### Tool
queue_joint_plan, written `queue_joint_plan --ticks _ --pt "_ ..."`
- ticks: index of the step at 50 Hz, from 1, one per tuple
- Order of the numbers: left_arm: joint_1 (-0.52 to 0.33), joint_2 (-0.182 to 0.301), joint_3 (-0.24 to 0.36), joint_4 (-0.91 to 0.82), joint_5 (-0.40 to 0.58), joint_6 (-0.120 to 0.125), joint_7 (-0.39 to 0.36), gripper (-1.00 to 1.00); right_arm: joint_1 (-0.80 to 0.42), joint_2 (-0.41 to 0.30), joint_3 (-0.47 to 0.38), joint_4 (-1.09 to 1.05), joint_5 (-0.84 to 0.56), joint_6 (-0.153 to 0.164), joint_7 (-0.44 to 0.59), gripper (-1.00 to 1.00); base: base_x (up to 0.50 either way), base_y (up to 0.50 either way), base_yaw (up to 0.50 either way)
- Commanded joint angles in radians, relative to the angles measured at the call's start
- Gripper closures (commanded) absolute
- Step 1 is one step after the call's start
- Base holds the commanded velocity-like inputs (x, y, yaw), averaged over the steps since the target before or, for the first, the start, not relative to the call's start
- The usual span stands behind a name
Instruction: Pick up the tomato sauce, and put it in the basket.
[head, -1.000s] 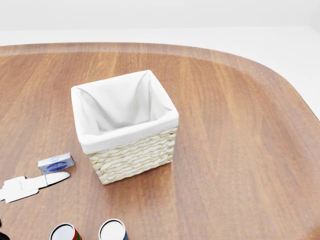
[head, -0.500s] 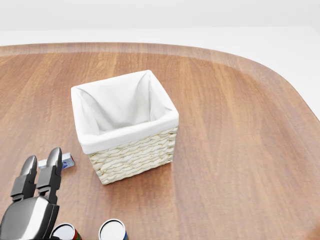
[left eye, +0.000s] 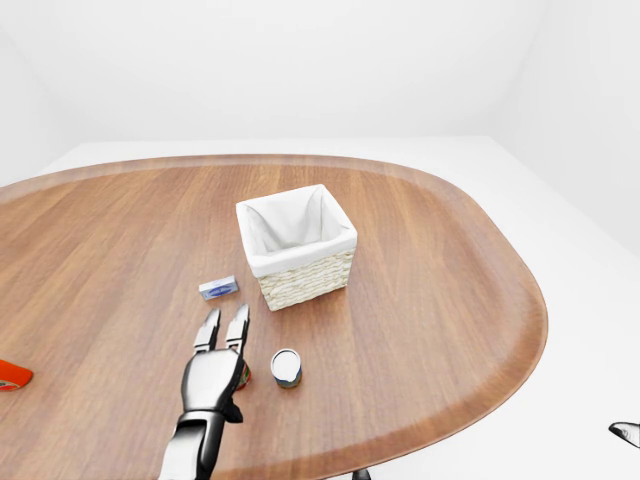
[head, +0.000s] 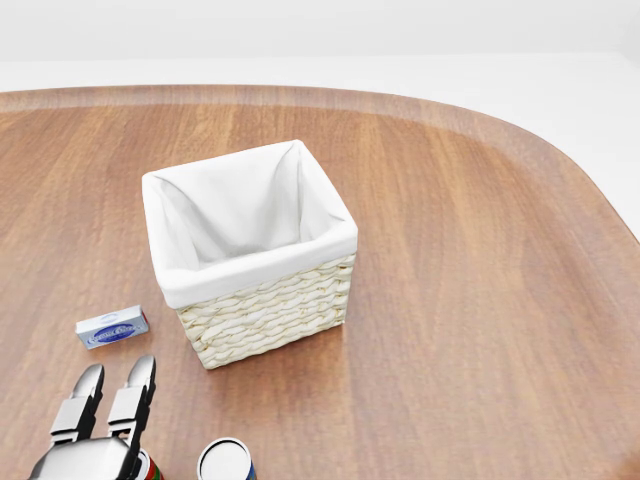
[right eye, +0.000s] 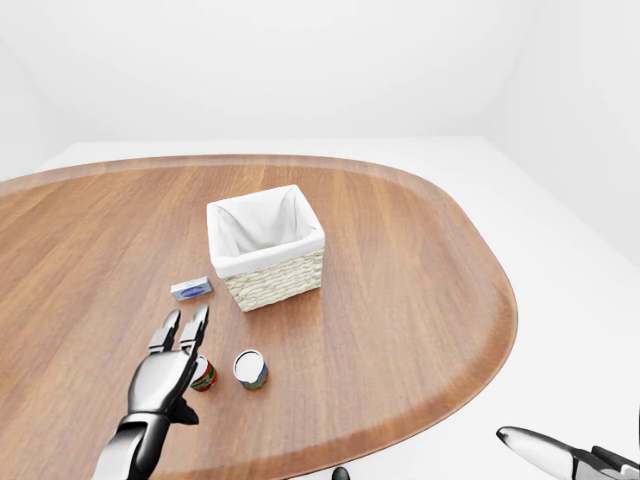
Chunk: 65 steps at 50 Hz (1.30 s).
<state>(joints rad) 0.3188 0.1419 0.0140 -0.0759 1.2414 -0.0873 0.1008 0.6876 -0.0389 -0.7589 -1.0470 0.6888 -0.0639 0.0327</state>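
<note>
So I'm looking at a big wooden table (left eye: 430, 300) with a rounded, oval-ish outline and a slightly paler band running along its edge. The grain is warm reddish brown and runs front to back in the left-eye view. Everything around it is plain white: a white floor (left eye: 580, 280) past the right edge and white walls (left eye: 300, 70) meeting in soft corners up top. Lighting is flat and even.

The left robot hand (right eye: 172, 362) partly hides the tomato sauce (right eye: 205, 375).
</note>
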Motion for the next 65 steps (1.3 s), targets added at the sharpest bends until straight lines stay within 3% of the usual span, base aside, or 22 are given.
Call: queue_joint_plan --ticks 1,10,32,49,56,65 --pt "-0.031 0.009 -0.020 0.093 0.050 0.000 0.034 -1.00 0.000 0.005 0.003 0.000 -0.004 -0.002 0.004 -1.00 0.00 0.00 0.00" --pt "-0.075 0.025 -0.045 0.186 0.052 0.000 0.070 -1.00 -0.009 0.014 -0.006 0.000 -0.002 0.007 0.014 -1.00 0.00 0.00 0.00" --pt "-0.180 0.044 -0.022 0.326 0.051 0.000 0.126 -1.00 -0.003 0.006 -0.009 0.000 0.006 0.003 0.008 -1.00 0.00 0.00 0.00" --pt "-0.228 0.044 -0.014 0.393 -0.007 0.000 0.117 -1.00 -0.002 0.001 -0.012 0.000 0.011 0.003 0.005 -1.00 0.00 0.00 0.00" --pt "-0.270 0.051 -0.004 0.450 -0.027 0.047 0.131 -1.00 0.002 -0.004 -0.014 0.000 0.017 0.000 0.000 -1.00 0.00 0.00 0.00" --pt "-0.274 0.058 -0.033 0.506 -0.026 0.041 0.139 -1.00 0.000 0.001 -0.010 0.000 0.011 0.001 0.003 -1.00 0.00 0.00 0.00"
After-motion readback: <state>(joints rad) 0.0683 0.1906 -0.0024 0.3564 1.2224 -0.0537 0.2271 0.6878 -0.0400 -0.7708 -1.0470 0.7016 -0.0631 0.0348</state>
